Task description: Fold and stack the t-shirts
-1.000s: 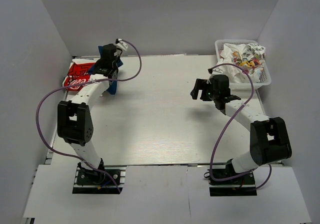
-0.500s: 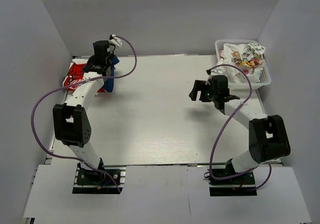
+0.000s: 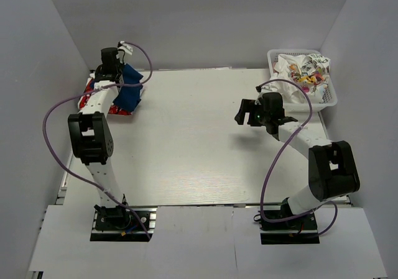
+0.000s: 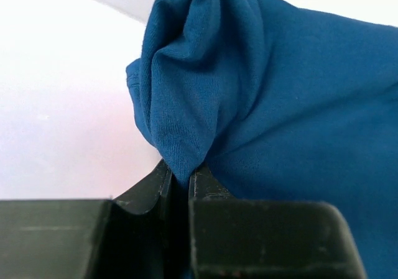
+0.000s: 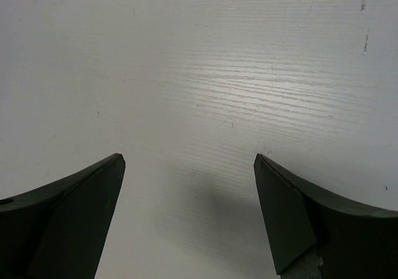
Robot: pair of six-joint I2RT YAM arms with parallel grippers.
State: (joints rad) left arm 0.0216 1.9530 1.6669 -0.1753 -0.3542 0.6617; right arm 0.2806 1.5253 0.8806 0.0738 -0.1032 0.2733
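Trailing purple cables (image 3: 53,114) looped beside both arms over table (image 3: 186,142); left wrist hid part of pile at table's 10 o'clock. White lattice basket (image 3: 272,61) at 2 o'clock held crumpled white tees (image 3: 305,71). Bunched navy tee (image 4: 280,105) lay over red-and-white tee (image 3: 90,96), seemingly touching it. Nearly closed left gripper (image 4: 180,178) pinched fold of navy tee. Empty right gripper (image 5: 189,167) hung spread wide over bare table toward 3 o'clock.

Soft blue t-shirt (image 4: 286,105) of fine knit cloth, matt, white table (image 5: 205,74) smooth with faint wood lines, a little shiny, white plastic basket (image 3: 323,104), dull black right gripper (image 5: 188,160)
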